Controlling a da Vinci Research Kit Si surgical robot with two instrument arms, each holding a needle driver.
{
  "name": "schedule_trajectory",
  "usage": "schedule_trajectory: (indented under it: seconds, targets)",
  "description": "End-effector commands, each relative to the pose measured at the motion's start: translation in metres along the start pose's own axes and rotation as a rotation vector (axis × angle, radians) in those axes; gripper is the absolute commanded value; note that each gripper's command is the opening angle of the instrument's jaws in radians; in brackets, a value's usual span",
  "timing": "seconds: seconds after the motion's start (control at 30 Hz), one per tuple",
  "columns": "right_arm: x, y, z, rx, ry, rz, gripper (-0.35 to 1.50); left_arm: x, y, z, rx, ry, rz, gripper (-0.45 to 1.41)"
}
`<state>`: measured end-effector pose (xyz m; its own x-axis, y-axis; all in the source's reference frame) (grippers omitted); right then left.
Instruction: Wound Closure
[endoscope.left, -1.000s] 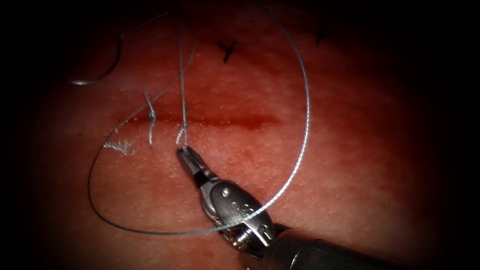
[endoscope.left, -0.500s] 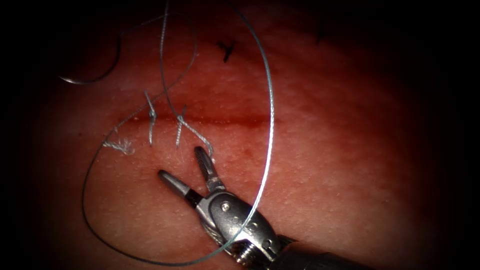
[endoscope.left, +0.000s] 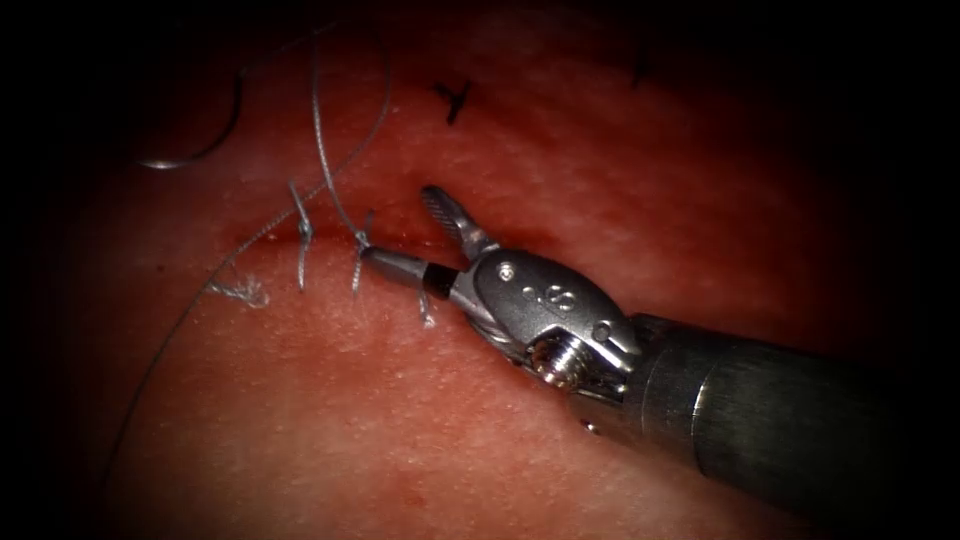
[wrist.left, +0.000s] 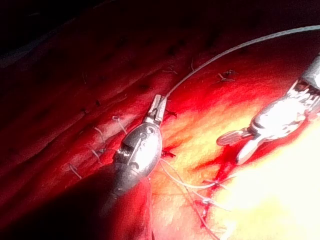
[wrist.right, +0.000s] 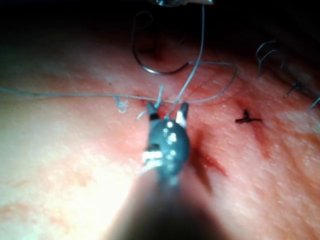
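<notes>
My right tool (endoscope.left: 400, 225) lies over the cut (endoscope.left: 510, 240) with its jaws open, holding nothing. Its lower jaw tip rests against the knot of a stitch (endoscope.left: 361, 240). From that knot the thread (endoscope.left: 318, 130) rises out of the picture. In the left wrist view my left tool (wrist.left: 158, 103) is shut on the thread (wrist.left: 220, 56), which curves away from its tip. The right wrist view has the thread (wrist.right: 192, 75) rising between the open jaws of my right tool (wrist.right: 167, 107). The curved needle (endoscope.left: 205, 150) lies free on the tissue beyond the cut's left end, held by neither tool.
A tied stitch (endoscope.left: 302, 232) crosses the cut left of the knot, and a frayed cut thread end (endoscope.left: 240, 292) lies below it. A dark Y-shaped mark (endoscope.left: 455, 98) is on the tissue beyond the cut. A slack strand (endoscope.left: 160, 350) curves down at the left.
My right tool let go of the short thread end, opened wide and moved up and right onto the cut at the knot. The big thread loop has been drawn up out of the picture.
</notes>
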<state>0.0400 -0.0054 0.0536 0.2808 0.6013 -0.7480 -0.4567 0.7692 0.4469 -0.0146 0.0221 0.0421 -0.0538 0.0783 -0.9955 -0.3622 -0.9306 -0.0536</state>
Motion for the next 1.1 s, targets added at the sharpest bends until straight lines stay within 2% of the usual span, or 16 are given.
schedule_trajectory:
  seconds: [0.03, 0.13, 0.33, 0.5, 0.67, 0.93, 1.1]
  targets:
    - [0.0006, 0.0010, 0.0021, 0.008, 0.009, -0.004, 1.09, 0.0004, -0.0003, 0.0009, -0.004, 0.008, 0.000, -0.45]
    - [0.0010, 0.0016, 0.0038, 0.028, 0.022, -0.006, 0.99, 0.0027, 0.0008, 0.0009, -0.019, 0.019, -0.018, -0.45]
    - [0.0014, 0.0016, 0.0068, 0.065, 0.020, -0.015, 0.99, 0.0064, 0.0026, 0.0009, -0.032, 0.024, -0.040, -0.45]
    - [0.0012, 0.0011, 0.0080, 0.080, 0.026, -0.031, 1.11, 0.0079, 0.0036, 0.0013, -0.045, 0.015, -0.047, -0.45]
    - [0.0012, 0.0013, 0.0084, 0.059, 0.016, -0.029, 1.15, 0.0086, 0.0045, 0.0015, -0.055, 0.013, -0.047, -0.45]
    - [0.0010, 0.0009, 0.0113, 0.032, 0.019, -0.026, 1.21, 0.0096, 0.0057, 0.0024, -0.072, 0.011, -0.049, -0.45]
    - [0.0011, 0.0010, 0.0118, 0.027, 0.019, -0.030, 1.23, 0.0099, 0.0060, 0.0025, -0.080, 0.012, -0.049, -0.45]
